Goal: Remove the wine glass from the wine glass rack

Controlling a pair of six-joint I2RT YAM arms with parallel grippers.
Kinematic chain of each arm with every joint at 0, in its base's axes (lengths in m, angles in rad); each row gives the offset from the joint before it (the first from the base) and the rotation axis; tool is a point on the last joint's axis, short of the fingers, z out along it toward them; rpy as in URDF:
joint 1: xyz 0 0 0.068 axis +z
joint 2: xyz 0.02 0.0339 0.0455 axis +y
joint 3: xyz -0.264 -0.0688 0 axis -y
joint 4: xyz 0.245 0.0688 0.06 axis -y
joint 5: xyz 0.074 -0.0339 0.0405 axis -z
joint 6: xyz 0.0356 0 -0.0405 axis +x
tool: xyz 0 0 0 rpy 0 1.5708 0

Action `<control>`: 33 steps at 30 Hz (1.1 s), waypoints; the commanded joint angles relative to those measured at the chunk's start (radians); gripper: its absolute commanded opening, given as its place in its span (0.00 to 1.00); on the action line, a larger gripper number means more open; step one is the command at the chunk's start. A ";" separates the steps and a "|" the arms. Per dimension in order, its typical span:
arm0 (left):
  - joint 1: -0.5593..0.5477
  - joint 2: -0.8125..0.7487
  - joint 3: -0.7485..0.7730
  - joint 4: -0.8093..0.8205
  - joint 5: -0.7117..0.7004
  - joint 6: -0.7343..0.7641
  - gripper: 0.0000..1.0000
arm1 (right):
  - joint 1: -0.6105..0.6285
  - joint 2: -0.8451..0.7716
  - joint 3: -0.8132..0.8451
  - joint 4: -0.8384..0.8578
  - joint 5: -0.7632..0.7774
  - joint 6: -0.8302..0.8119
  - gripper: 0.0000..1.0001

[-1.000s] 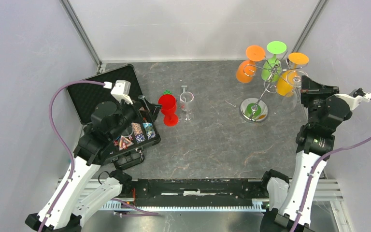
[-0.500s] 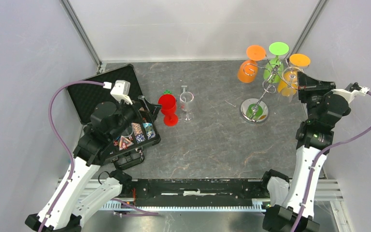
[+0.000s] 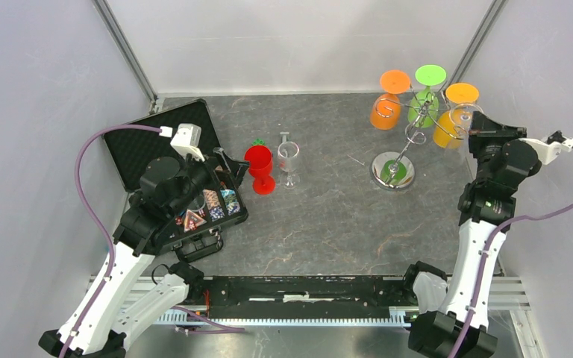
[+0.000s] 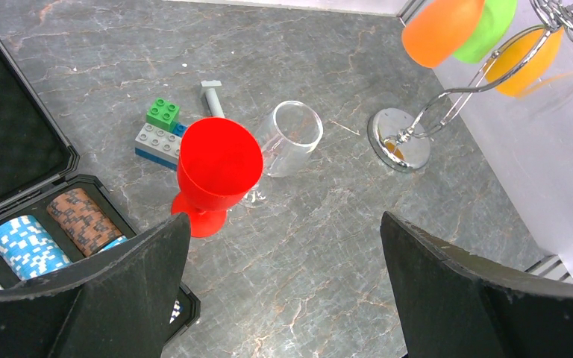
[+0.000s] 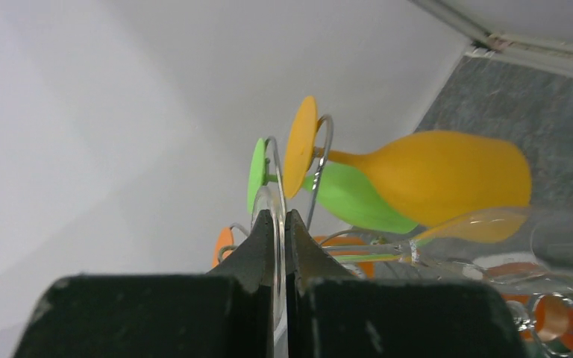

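- Right wrist view: right claw pinched together on the thin clear foot of the clear wine glass; in this view the stem runs right to the bowl, just below the yellow glass and green glass.
- Grip at the foot seems chosen because that disc is what hooks into the wire curl; judged next move: draw it outward along the arm; cannot tell whether the foot is free of the wire yet.
- Far right on the surface stands the wine glass rack; orange glass hangs on its left side.
- At left, the left claw is spread wide, holding nothing, above the open black case; probably parked out of the way.
- Mid-surface: red glass and a second clear glass upright, toy blocks just beside them.
- Surface grey, marbled; plain white walls on three sides.
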 commanded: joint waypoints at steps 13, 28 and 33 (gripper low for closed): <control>-0.001 -0.001 -0.009 0.086 0.094 -0.036 1.00 | 0.003 -0.224 0.074 -0.277 0.222 -0.120 0.00; -0.002 0.091 0.042 0.182 0.283 -0.071 1.00 | 0.086 -0.460 0.033 -0.380 -0.132 0.023 0.00; -0.002 0.129 0.052 0.241 0.352 -0.093 1.00 | 0.168 -0.473 -0.020 -0.317 -0.254 0.081 0.00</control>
